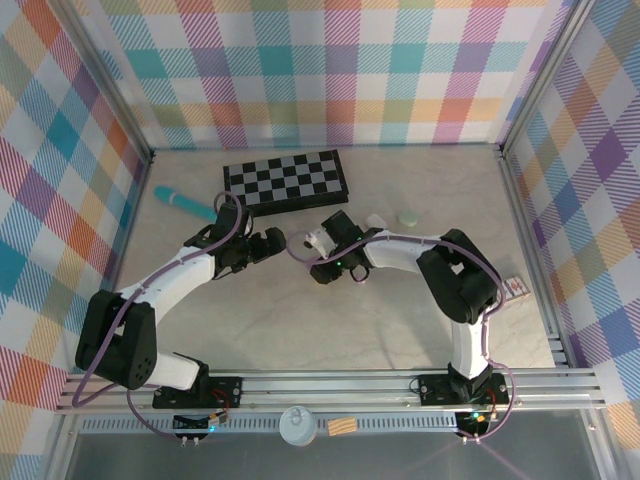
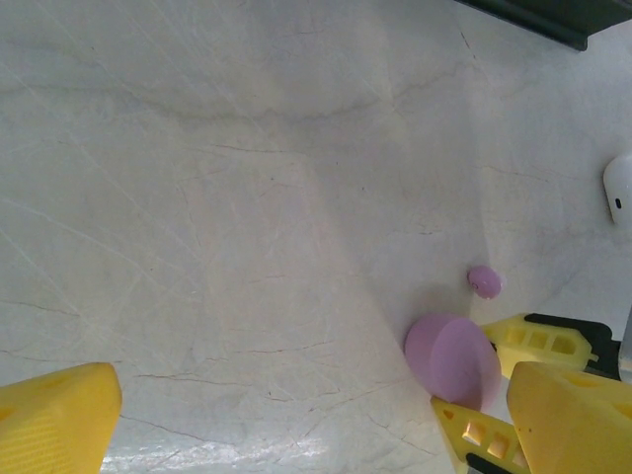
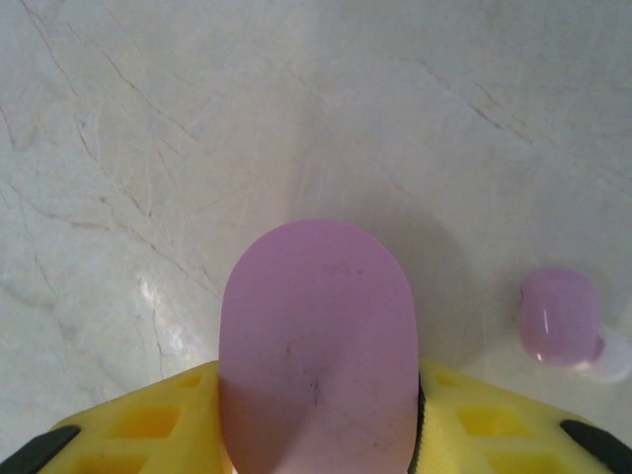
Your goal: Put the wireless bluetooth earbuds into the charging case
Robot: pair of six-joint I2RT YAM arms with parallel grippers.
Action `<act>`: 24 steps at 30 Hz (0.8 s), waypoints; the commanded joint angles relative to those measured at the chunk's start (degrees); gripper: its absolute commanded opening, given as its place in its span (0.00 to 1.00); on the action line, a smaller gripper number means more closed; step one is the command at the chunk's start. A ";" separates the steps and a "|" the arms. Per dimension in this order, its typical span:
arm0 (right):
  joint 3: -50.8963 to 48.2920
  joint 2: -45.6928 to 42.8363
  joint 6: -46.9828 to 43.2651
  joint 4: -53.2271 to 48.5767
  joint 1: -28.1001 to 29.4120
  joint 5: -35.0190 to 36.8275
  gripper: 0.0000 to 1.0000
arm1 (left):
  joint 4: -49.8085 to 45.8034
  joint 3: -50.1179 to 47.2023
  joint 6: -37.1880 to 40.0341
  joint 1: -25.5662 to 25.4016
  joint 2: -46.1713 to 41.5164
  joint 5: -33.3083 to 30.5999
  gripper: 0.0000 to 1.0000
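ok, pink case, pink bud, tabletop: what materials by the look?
Pink case: likely matte moulded plastic, smooth, faint dark scuffs. Pink bud: glossy plastic, bright highlights. Tabletop: marble-look, veined, soft sheen; stone or printed laminate, can't tell.

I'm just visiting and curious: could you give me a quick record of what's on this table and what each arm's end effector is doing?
left end effector: open, nothing between its fingers
right end effector: closed on pink case
pink earbud: lying on table, beside the case, not touching it
back of table: checkerboard, teal stick, green case
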 commanded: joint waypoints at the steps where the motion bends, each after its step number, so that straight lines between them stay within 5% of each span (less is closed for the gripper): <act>1: -1.21 -5.42 -2.11 -3.90 0.43 0.91 0.42 | 3.66 -1.26 2.73 0.46 -1.49 1.27 1.00; 11: -0.99 -23.78 -6.34 -16.72 -4.90 -5.94 0.39 | 22.04 -6.67 21.04 -6.92 -11.59 5.75 1.00; 20: 6.67 -32.39 -13.41 -30.13 -9.70 -15.12 0.38 | 53.12 -18.48 31.93 -12.64 -14.57 22.53 1.00; 24: 9.74 -33.85 -16.35 -35.19 -9.85 -20.87 0.37 | 56.17 -17.79 40.26 -15.14 -12.15 29.10 0.97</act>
